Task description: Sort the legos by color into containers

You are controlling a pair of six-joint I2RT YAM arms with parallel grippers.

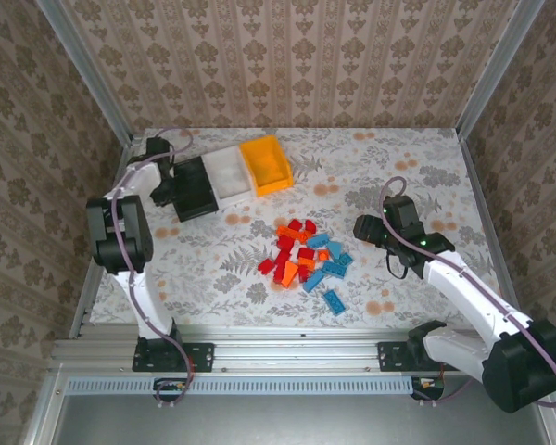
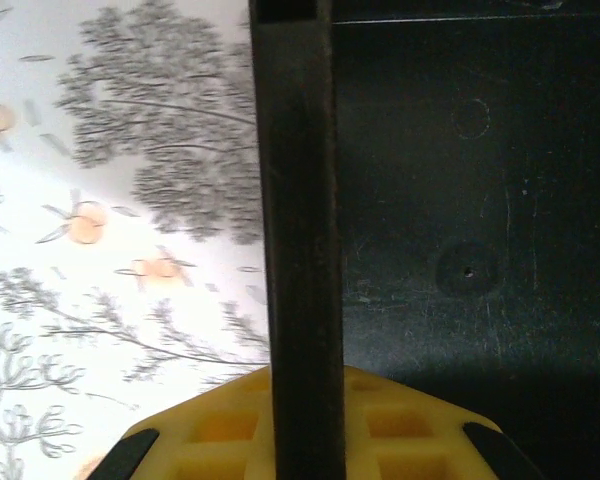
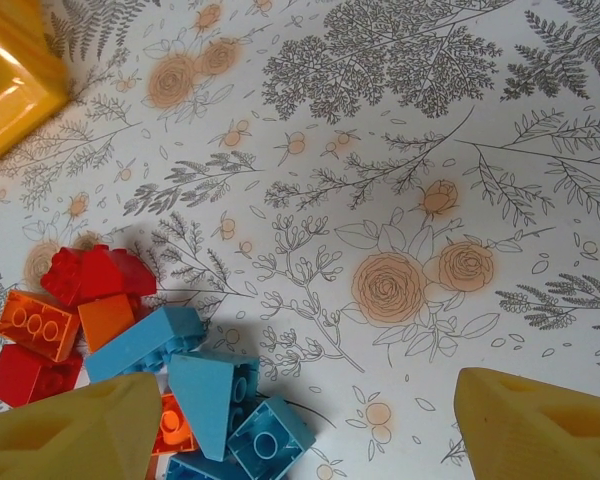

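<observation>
Nearest the arm bases, we see a loose pile of small studded plastic bricks [image 1: 306,255] in red, orange and light blue on the floral-patterned table [image 1: 398,167], none yet sorted. The right gripper [image 3: 305,440] hangs just beside the pile, its yellow fingers [image 3: 70,430] spread wide and holding nothing. Light blue bricks [image 3: 220,395] lie just beside one fingertip, so we judge it is lining up to straddle one.

Farther off, the left gripper [image 1: 171,188] is clenched on the side wall [image 2: 298,200] of the black open-topped plastic bin [image 1: 196,190], probably to steady or reposition it. Beyond that bin, touching in a row, sit the white plastic bin [image 1: 230,176] and the yellow-orange plastic bin [image 1: 267,165]. All three look empty.
</observation>
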